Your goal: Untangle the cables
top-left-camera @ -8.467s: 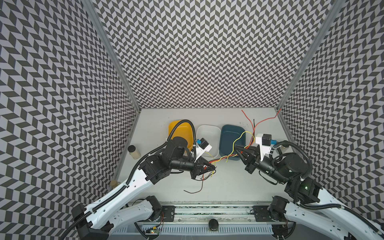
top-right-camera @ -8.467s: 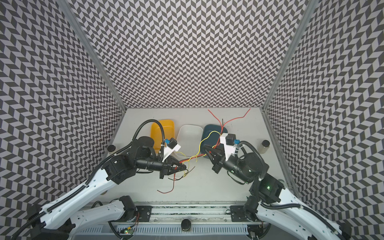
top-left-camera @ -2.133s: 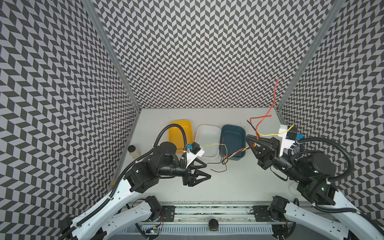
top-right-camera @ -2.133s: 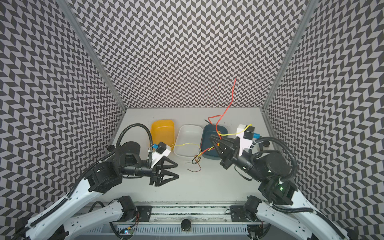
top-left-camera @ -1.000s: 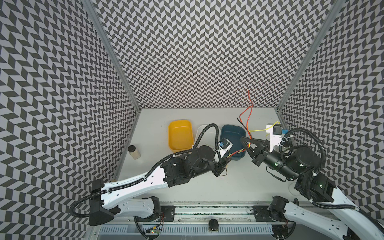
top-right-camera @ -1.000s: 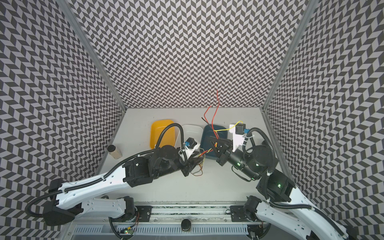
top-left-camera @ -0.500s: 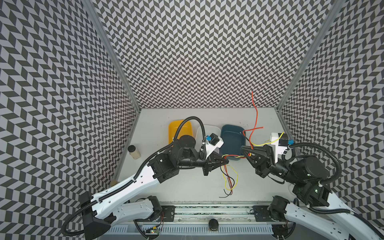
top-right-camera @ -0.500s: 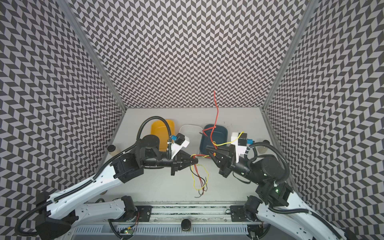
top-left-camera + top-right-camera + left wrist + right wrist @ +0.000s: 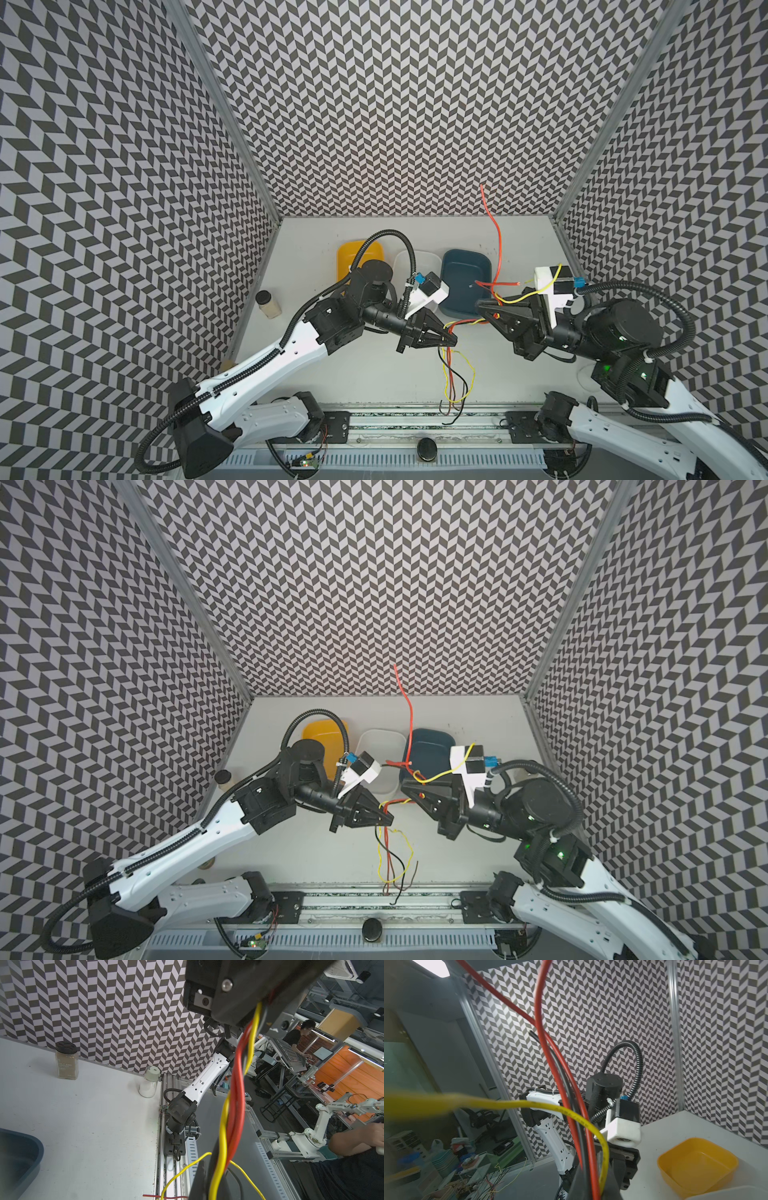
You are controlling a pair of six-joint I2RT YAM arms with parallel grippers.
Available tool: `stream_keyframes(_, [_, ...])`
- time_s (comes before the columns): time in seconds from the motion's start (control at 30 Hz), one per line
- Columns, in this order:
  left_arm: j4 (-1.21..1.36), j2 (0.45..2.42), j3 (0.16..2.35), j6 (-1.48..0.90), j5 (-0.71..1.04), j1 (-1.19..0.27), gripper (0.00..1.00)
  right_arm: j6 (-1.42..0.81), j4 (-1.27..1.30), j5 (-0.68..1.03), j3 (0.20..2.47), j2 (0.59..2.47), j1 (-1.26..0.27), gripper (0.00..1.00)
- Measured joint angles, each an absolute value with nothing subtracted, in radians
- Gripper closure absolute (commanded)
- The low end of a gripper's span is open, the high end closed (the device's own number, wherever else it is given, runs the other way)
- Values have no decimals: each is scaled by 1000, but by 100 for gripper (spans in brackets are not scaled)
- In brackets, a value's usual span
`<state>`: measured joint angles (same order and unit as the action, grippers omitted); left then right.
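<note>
The twisted red, yellow and black cables (image 9: 236, 1105) are stretched above the desk (image 9: 365, 374) between the left claw (image 9: 452, 338), clamped on the bundle, and the right claw (image 9: 484, 308), whose grip cannot be told, seemingly so that the twist is drawn taut while loose ends hang free.
</note>
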<state>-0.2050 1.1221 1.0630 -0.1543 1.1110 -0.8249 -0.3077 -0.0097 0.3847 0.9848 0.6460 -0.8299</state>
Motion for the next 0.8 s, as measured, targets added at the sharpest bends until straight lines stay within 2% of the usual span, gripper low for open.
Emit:
stream_keyframes(0.07, [-231, 1117, 1060, -154, 1105, -819, 100, -306, -44, 294, 1031, 646, -830, 35])
stream_keyframes(0.1, [-245, 1115, 1057, -155, 1083, -817, 100, -304, -57, 246, 1060, 645, -830, 29])
stream_keyframes(0.2, [-254, 1102, 1029, -168, 1008, -805, 100, -305, -91, 136, 1124, 635, -829, 21])
stream_keyframes(0.27, [-245, 1091, 1004, -192, 955, -792, 100, -311, -112, 89, 1143, 620, -829, 21])
stream_keyframes(0.5, [-197, 1085, 974, -247, 766, -776, 100, -359, -178, 88, 1061, 604, -829, 37])
stream_keyframes(0.7, [-157, 1077, 947, -271, 656, -781, 100, -429, -195, 156, 937, 648, -829, 37])
stream_keyframes(0.8, [-157, 1078, 947, -269, 625, -806, 100, -452, -194, 175, 922, 698, -829, 42])
